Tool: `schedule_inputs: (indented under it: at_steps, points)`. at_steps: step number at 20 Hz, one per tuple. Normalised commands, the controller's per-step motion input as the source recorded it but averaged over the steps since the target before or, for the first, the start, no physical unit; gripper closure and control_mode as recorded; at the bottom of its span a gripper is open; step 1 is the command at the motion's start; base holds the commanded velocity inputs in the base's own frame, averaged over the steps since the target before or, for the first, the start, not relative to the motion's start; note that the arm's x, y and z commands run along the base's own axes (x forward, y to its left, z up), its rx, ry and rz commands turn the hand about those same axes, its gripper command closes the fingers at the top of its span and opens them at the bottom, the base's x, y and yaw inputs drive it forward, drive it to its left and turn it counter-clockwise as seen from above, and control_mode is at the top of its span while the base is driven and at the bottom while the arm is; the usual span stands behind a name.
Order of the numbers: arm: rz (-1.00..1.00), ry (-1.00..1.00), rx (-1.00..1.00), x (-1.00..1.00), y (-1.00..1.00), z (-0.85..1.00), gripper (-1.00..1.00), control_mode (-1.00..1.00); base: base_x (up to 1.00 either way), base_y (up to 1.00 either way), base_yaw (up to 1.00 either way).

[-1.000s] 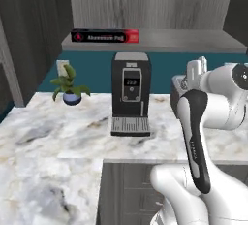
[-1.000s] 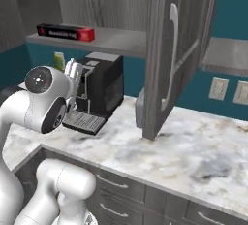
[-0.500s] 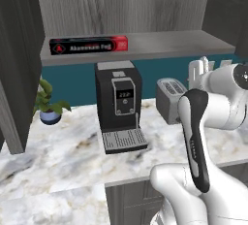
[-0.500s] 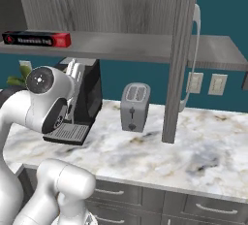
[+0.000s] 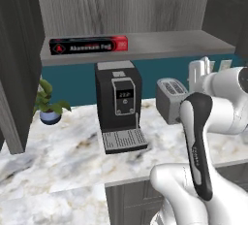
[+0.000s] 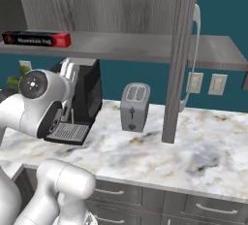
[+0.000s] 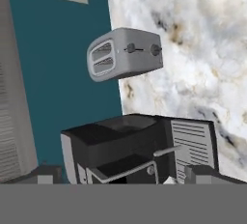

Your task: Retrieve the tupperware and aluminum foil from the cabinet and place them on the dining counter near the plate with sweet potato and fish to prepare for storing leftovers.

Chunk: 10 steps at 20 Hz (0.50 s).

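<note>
The aluminum foil (image 5: 89,45) (image 6: 36,39), a long black box with a red end, lies at the left of the open cabinet's grey shelf board (image 5: 169,44) (image 6: 121,47). My gripper (image 5: 201,69) (image 6: 70,70) (image 7: 123,177) points forward below shelf height, to the right of the foil and in front of the coffee machine. Its jaws stand wide open with nothing between them. In the hand view the dark fingertips (image 7: 46,175) sit far apart. The tupperware, dining counter, plate, sweet potato and fish are out of view.
A black coffee machine (image 5: 118,105) (image 6: 89,93) (image 7: 140,150) and a grey toaster (image 5: 172,100) (image 6: 134,106) (image 7: 124,54) stand on the marble worktop (image 6: 193,146). A potted plant (image 5: 47,105) sits at the left. Open cabinet doors (image 5: 17,64) (image 6: 179,59) hang over the worktop.
The whole picture has shifted: the base has driven along the worktop, bringing the toaster and more of the shelf into view. The gripper stays open.
</note>
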Motion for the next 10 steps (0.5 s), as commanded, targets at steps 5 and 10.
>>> schedule_inputs:
  at_steps: [5, 10]
  points:
    - [0.09, 0.05, 0.18, 0.0, 0.28, 0.91, -1.0, -1.0, 0.0, 0.0, 0.0]
    - [0.01, 0.18, 0.12, 0.01, 0.55, 0.58, -1.0, -1.0, 0.0, 0.0, 0.0]
